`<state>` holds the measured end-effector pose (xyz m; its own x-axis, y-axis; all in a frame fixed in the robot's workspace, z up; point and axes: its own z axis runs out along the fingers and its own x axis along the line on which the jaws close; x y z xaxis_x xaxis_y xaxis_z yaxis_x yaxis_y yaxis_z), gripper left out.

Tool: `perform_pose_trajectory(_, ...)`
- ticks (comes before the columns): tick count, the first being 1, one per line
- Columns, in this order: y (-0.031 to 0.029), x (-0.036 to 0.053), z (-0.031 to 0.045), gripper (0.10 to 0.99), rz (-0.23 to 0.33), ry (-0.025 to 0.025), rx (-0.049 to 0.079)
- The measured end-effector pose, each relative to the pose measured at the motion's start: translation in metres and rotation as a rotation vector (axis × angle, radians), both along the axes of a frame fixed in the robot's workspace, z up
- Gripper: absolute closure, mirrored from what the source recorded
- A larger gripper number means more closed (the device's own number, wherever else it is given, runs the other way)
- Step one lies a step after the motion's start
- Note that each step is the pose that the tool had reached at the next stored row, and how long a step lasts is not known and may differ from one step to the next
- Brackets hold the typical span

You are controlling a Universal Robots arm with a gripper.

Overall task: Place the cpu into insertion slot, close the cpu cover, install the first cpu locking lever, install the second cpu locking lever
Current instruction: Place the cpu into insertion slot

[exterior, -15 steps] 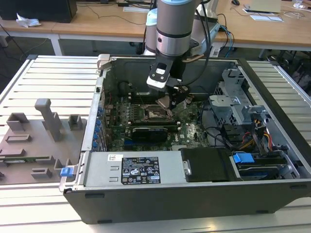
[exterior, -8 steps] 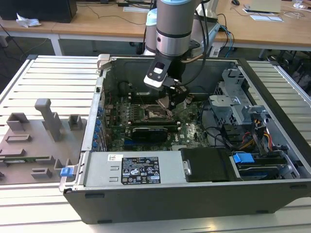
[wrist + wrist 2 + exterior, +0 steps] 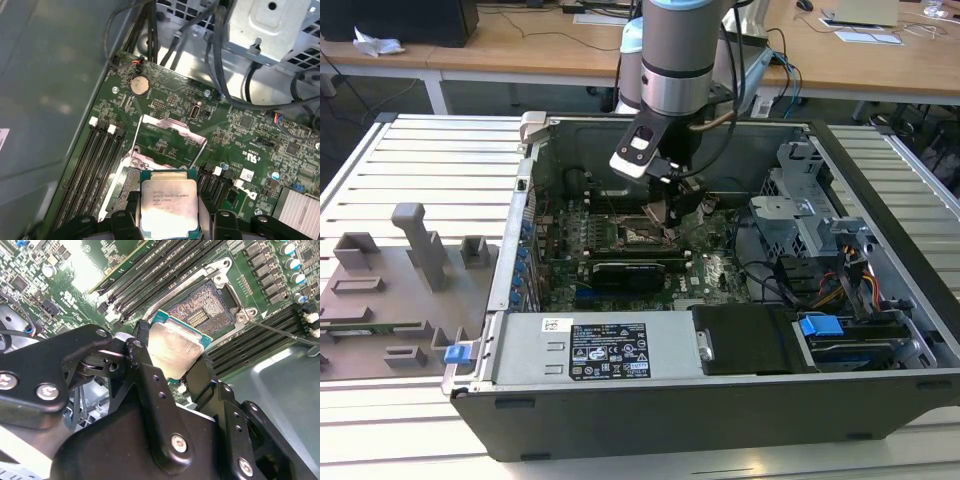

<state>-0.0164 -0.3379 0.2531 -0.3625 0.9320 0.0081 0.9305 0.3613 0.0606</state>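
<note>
The cpu (image 3: 169,207) sits in the gripper (image 3: 662,220); the insertion slot (image 3: 202,315) lies just beneath the gripper; memory slots (image 3: 150,275) flank that slot.

1. The arm (image 3: 675,50) hangs straight down from above, at the far middle of the scene.
2. Its wrist points down.
3. The gripper (image 3: 670,212) sits low, its two black fingers (image 3: 147,370) squeezing the sides of the cpu (image 3: 168,202).

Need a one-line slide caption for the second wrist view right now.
Pincer grips the cpu by its edges over the open insertion slot on the motherboard.
</note>
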Motion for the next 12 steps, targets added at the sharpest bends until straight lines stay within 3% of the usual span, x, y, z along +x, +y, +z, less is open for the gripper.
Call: perform_pose_trajectory(12, 0.0, 0.0, -0.0004, 0.541, -0.145, 0.0, -0.002)
